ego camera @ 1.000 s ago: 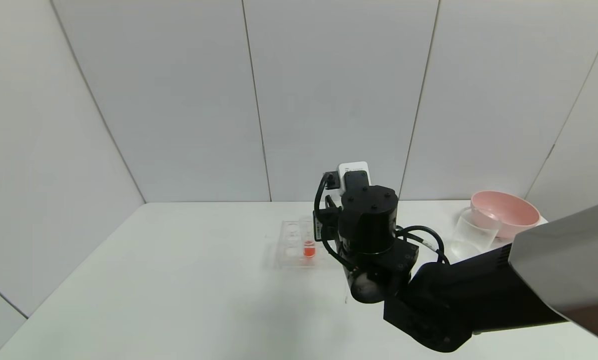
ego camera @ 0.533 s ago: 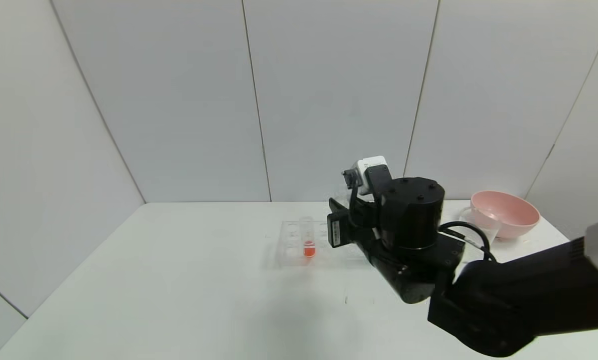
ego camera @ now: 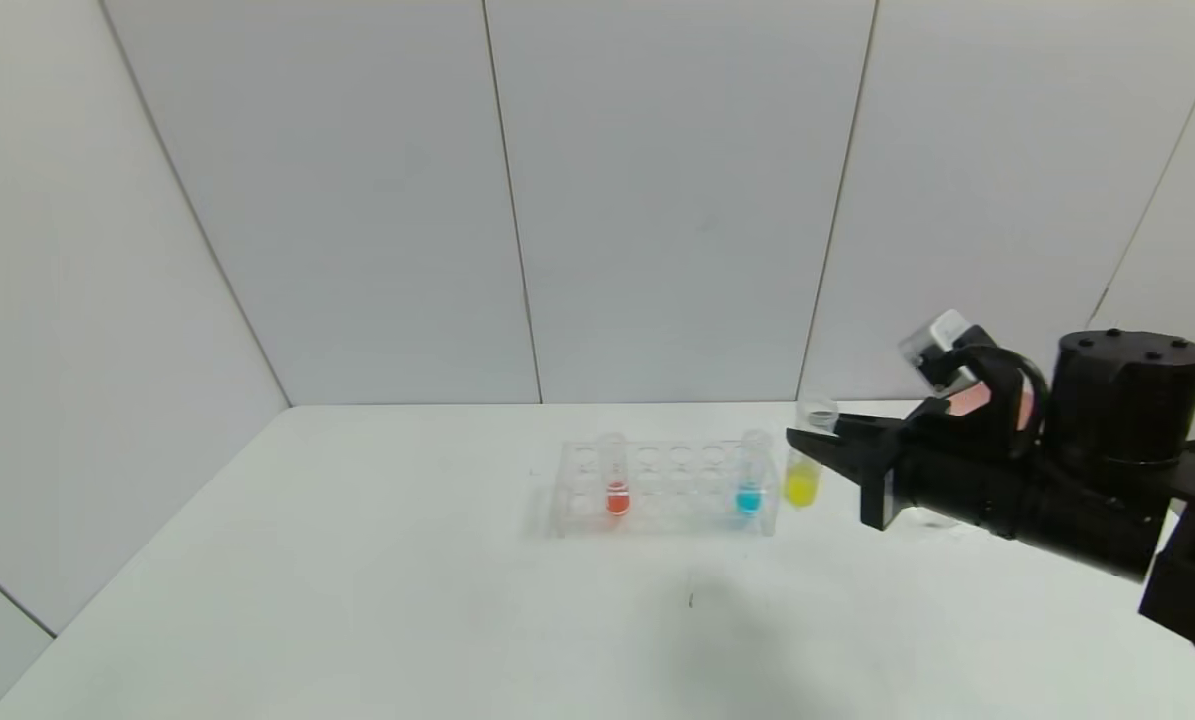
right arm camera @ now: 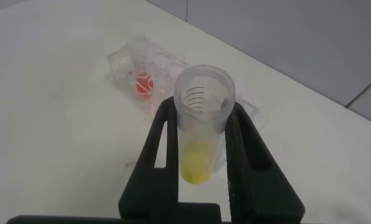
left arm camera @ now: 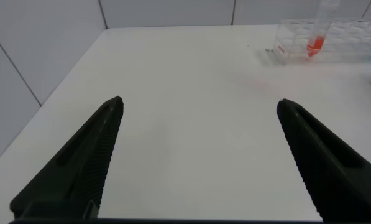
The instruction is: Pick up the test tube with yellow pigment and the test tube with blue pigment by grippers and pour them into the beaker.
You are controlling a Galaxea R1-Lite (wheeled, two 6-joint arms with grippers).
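Head view: right gripper point(ego camera: 815, 447) is clamped on the test tube with yellow pigment point(ego camera: 804, 470), held upright just off the tube rack point(ego camera: 657, 487) at 3 o'clock. The test tube with blue pigment point(ego camera: 750, 480) stands in the rack's right end. Behind the arm, the beaker is probably hidden. Left gripper point(left arm camera: 197, 155) hovers above the table point(ego camera: 357, 560), jaws apart.

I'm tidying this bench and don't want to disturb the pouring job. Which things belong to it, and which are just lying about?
Part of the job:
- yellow tube, clamped in the right gripper, out of the rack
- blue tube, in the rack
- beaker, mostly hidden behind the right arm
- clear rack
- left gripper, idle, open

Just lying about:
- orange-red tube
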